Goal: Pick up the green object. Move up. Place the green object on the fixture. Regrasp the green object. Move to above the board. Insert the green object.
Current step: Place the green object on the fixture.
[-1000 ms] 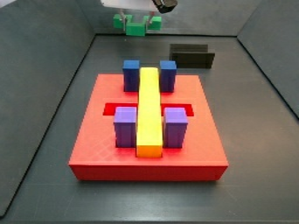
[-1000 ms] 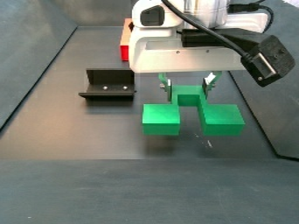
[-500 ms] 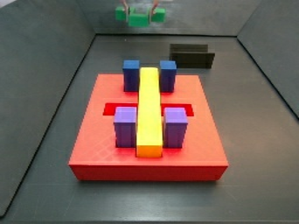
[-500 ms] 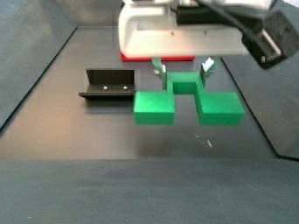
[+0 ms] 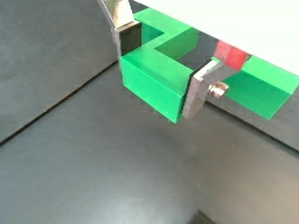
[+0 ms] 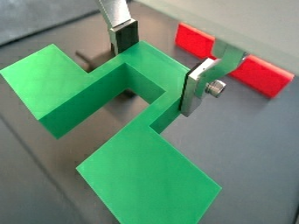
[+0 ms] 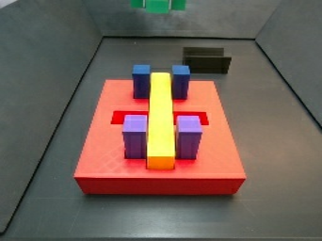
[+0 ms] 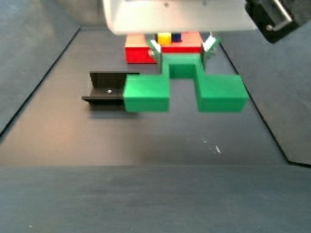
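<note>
Wrist views first: the gripper (image 6: 162, 63) has its silver fingers (image 6: 201, 87) clamped on the flat middle bar of the green object (image 6: 111, 105), whose two arms spread out, hiding much of the dark floor. Red pieces of the board (image 6: 264, 73) show beyond it. One side view: the green object (image 8: 183, 86) hangs clear above the floor, partly covering the board (image 8: 141, 54) and overlapping the fixture (image 8: 107, 88). At the far view's upper edge only a green sliver (image 7: 158, 5) shows, probably the same piece, well behind the board (image 7: 160, 151) and fixture (image 7: 208, 59).
</note>
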